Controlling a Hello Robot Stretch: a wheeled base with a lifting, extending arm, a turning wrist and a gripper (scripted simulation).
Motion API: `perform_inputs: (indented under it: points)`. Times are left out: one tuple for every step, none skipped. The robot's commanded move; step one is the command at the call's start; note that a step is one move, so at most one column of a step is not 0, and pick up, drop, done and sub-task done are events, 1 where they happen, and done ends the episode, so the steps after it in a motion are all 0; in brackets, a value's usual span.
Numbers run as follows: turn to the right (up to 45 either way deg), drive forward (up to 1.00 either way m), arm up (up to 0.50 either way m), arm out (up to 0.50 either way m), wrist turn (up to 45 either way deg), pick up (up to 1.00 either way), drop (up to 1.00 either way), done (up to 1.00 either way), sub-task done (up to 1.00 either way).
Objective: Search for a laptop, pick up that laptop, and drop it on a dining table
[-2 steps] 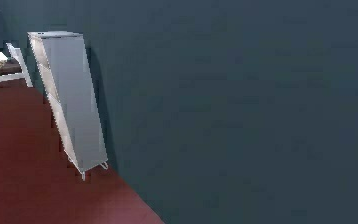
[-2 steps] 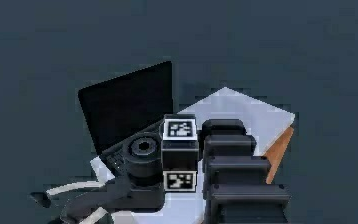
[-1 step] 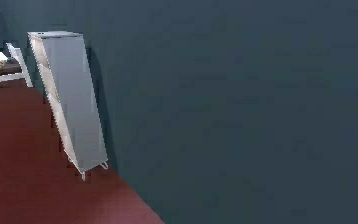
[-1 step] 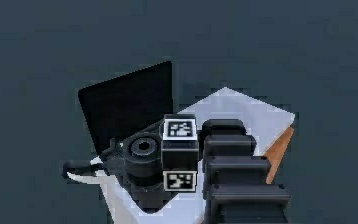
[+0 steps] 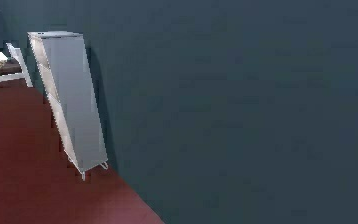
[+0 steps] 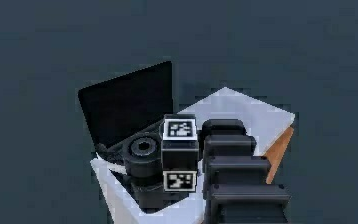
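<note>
The jaws sit in the arm side view, low and a bit left of the middle. They are a dark, round lump with thin bits sticking out to the left. I cannot tell if the jaws are apart or together. I cannot tell if they hold anything, as the laptop (image 6: 127, 100) is right behind them.

Just right of the jaws are two small white squares (image 6: 179, 128) with black marks, one above the other. Right of those is the arm (image 6: 242, 185), a thick dark bar that comes up from the bottom edge.

The laptop is black. Its lid stands up and leans back a little, above and left of the jaws. It rests on a white worktop (image 6: 237, 105). I cannot tell if the jaws touch the laptop or are just near it.

The worktop spreads out to the right, under the arm. At its right side there is a thin orange-brown strip (image 6: 278, 155). Behind it all is a dark blue wall (image 6: 47, 40).

In the forward view, a tall pale grey cabinet (image 5: 72, 95) stands on thin legs against the same kind of dark blue wall. The floor (image 5: 37, 175) is dark red. At the far left edge is a white bed (image 5: 17, 60), well apart from the cabinet's feet.
</note>
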Motion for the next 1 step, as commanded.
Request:
perform_inputs:
  points:
    - [0.0,0.00,-0.24,0.00,0.0,0.00,0.00,0.00,0.00]
